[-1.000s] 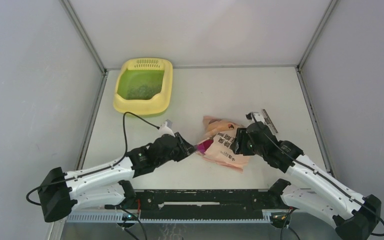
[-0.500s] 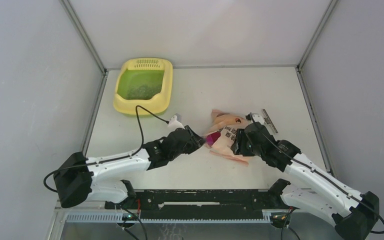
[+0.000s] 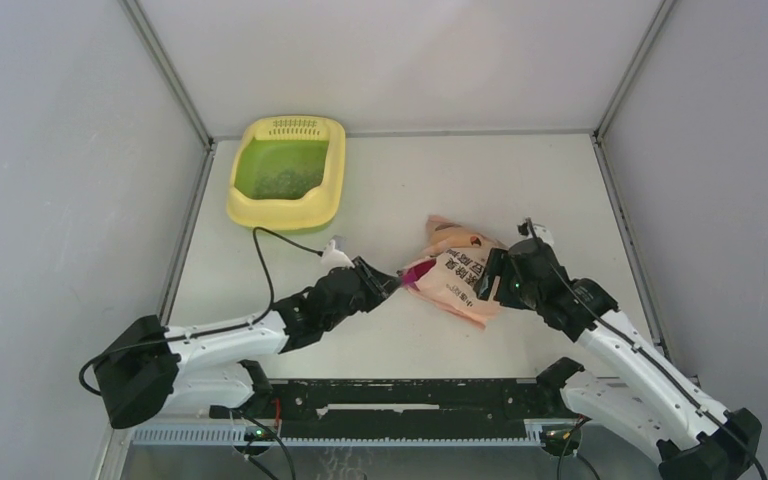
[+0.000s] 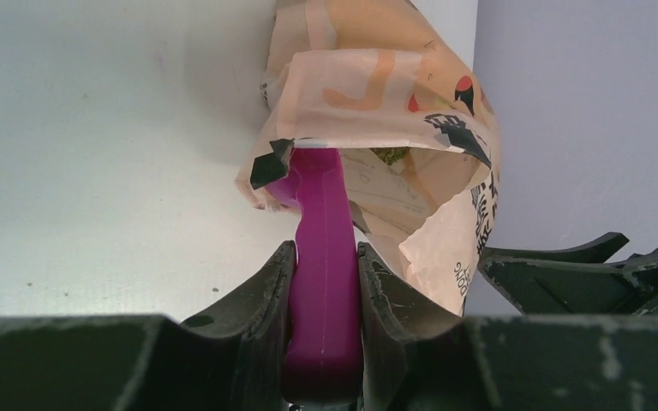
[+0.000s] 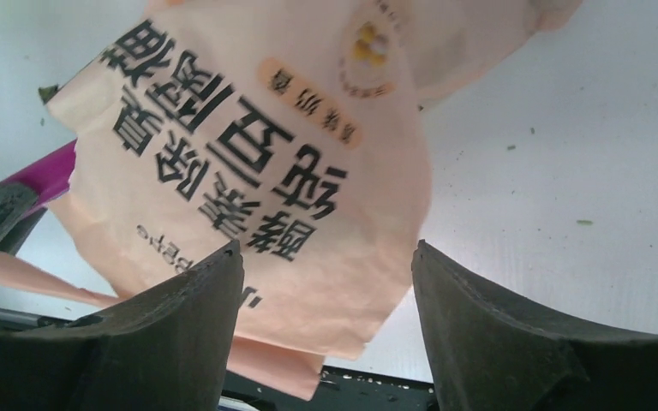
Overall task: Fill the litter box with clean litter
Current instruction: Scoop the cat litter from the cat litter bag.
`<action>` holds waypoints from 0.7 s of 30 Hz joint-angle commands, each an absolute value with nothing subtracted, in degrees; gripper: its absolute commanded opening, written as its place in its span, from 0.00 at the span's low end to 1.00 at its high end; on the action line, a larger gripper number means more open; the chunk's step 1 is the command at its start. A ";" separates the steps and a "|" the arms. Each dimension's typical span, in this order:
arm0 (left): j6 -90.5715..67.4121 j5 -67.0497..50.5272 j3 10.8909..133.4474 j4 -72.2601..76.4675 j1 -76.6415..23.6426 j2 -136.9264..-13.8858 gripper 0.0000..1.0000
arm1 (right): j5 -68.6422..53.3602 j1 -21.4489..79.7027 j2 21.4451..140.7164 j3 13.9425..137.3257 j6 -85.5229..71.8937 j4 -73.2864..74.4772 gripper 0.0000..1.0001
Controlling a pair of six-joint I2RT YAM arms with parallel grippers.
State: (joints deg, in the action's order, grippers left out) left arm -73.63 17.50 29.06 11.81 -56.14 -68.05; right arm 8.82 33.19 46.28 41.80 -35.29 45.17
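The left claw point(image 4: 326, 257) pinches the magenta scoop point(image 4: 319, 201), whose head sits inside the peach bag point(image 3: 457, 272). The right claw point(image 5: 326, 257) stands spread around the bag's right edge. The litter box point(image 3: 332, 165), holding clean litter point(image 3: 285, 182), sits well apart from the bag, beyond it and to its left.

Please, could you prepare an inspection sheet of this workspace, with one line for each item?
Surface: white table, both arms reaching over it.
Job's things: litter box at far left, with clean litter spread thinly on its green floor; more litter shows inside the bag.
Clutter: a few stray granules beside the bag.
Hands: left hand shut on magenta scoop, whose far end is in the bag's mouth; right hand open, bag's lower corner between its fingers.
Cables: black cable loops from the left wrist over the table.
Surroundings: grey walls; nothing else seen.
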 commanded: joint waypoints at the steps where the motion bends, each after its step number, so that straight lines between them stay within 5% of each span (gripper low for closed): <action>1: -72.68 18.84 25.55 9.41 -54.13 -63.64 0.07 | 6.45 30.24 42.92 40.47 -40.93 43.94 0.81; 16: -71.94 14.95 24.96 13.83 -53.50 -63.52 0.07 | 0.62 33.34 35.12 26.68 -58.58 27.61 0.83; 19: -72.23 14.51 24.59 14.53 -54.15 -63.31 0.07 | 3.08 36.21 35.12 26.02 -61.40 25.38 0.70; 21: -72.34 14.30 24.16 14.95 -54.39 -63.04 0.07 | 4.86 37.79 36.27 26.02 -62.17 25.21 0.49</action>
